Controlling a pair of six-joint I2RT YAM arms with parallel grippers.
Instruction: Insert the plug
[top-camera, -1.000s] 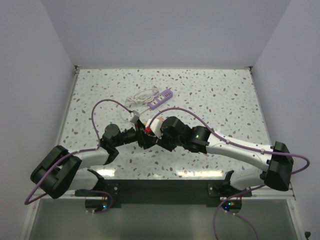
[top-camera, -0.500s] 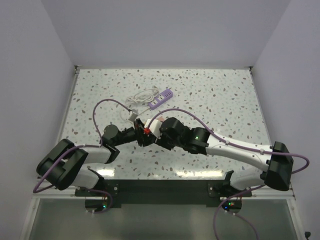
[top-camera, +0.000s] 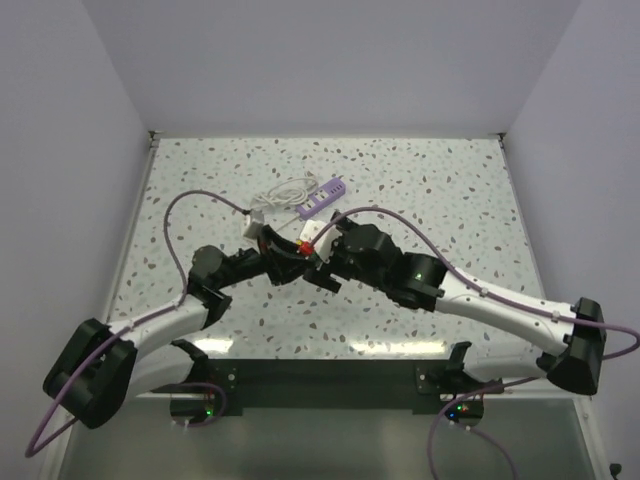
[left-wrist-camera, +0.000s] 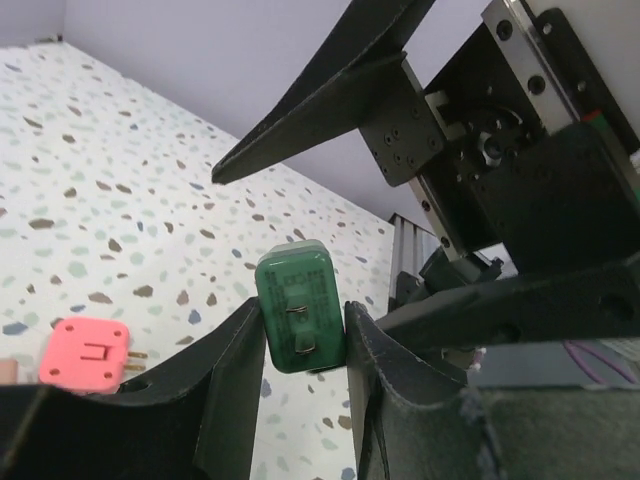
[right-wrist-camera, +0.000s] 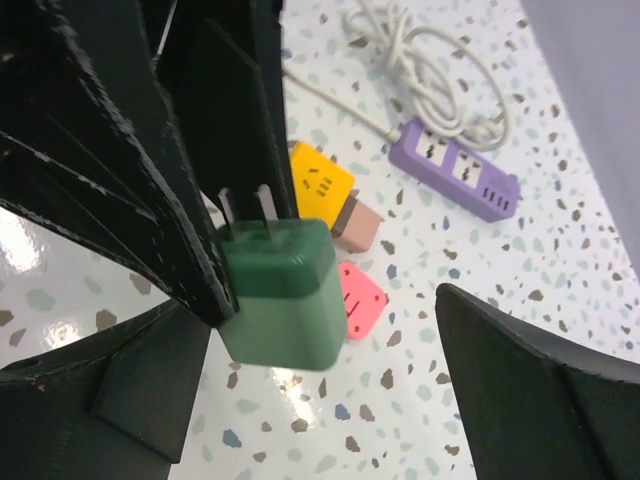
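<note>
1. Left wrist view: the left hand (left-wrist-camera: 303, 335) pinches the green plug (left-wrist-camera: 300, 305) by its flat sides, mid-frame, above the worktop (left-wrist-camera: 100, 150).
2. Right hand (right-wrist-camera: 322, 305) is spread wide around it.
3. Plug seems light, rigid and slick; hold the body and keep the prongs clear.

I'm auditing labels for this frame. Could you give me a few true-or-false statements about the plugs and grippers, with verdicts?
1. The left gripper holds the green plug. True.
2. The green plug is already seated in the purple power strip. False: it is held apart from the strip.
3. The right gripper is shut on the pink plug. False: its jaws stand open, and the pink plug lies on the table.
4. A yellow plug lies on the table. True.
</note>
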